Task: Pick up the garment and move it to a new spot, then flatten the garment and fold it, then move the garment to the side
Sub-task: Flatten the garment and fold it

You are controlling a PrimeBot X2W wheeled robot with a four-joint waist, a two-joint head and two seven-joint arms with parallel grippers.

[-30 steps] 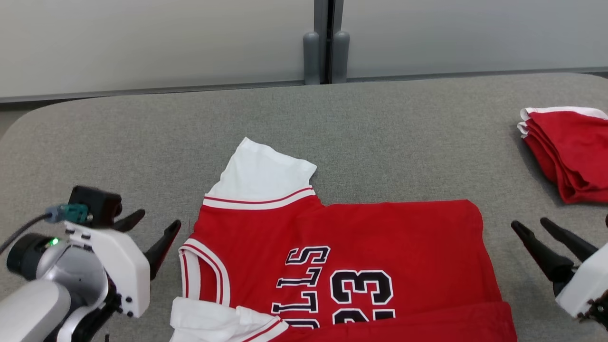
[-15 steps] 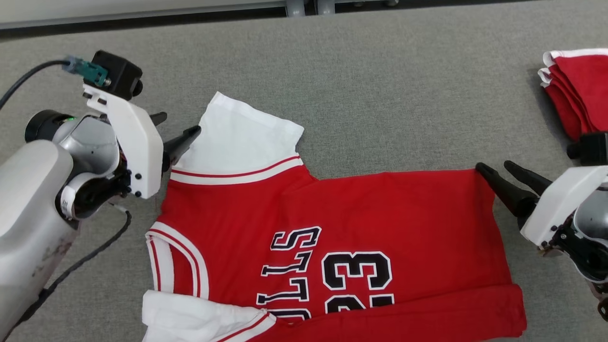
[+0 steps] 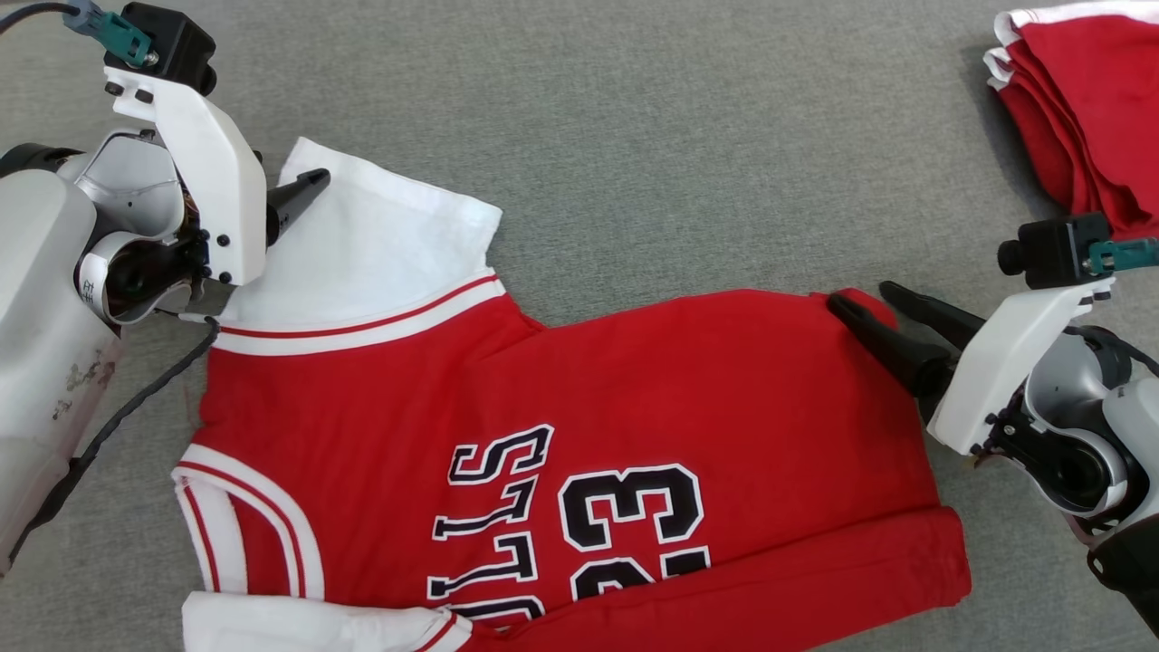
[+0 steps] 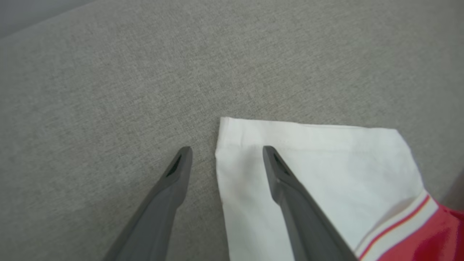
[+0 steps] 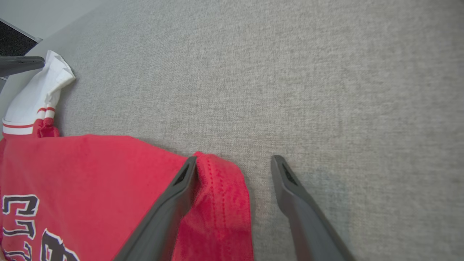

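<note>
The garment (image 3: 634, 380) is a red jersey with white sleeves and black lettering, lying on the grey table (image 3: 634, 136) with its near side folded over the front. My left gripper (image 3: 299, 177) is open at the far corner of the white sleeve (image 3: 380, 244). In the left wrist view the left gripper (image 4: 227, 149) straddles the sleeve's edge (image 4: 224, 163), one finger over the cloth and one over the table. My right gripper (image 3: 860, 294) is open at the jersey's far right hem corner. In the right wrist view that red corner (image 5: 221, 181) lies between the right gripper's (image 5: 235, 158) fingers.
A stack of folded red garments (image 3: 1087, 109) with white trim lies at the table's far right. Bare grey tabletop stretches beyond the jersey. The left gripper's dark finger (image 5: 21, 65) shows at the far left of the right wrist view.
The head view has tilted down and the wall has left it. Both open grippers have reached forward to the jersey: left to the white sleeve corner, right to the red hem corner.
</note>
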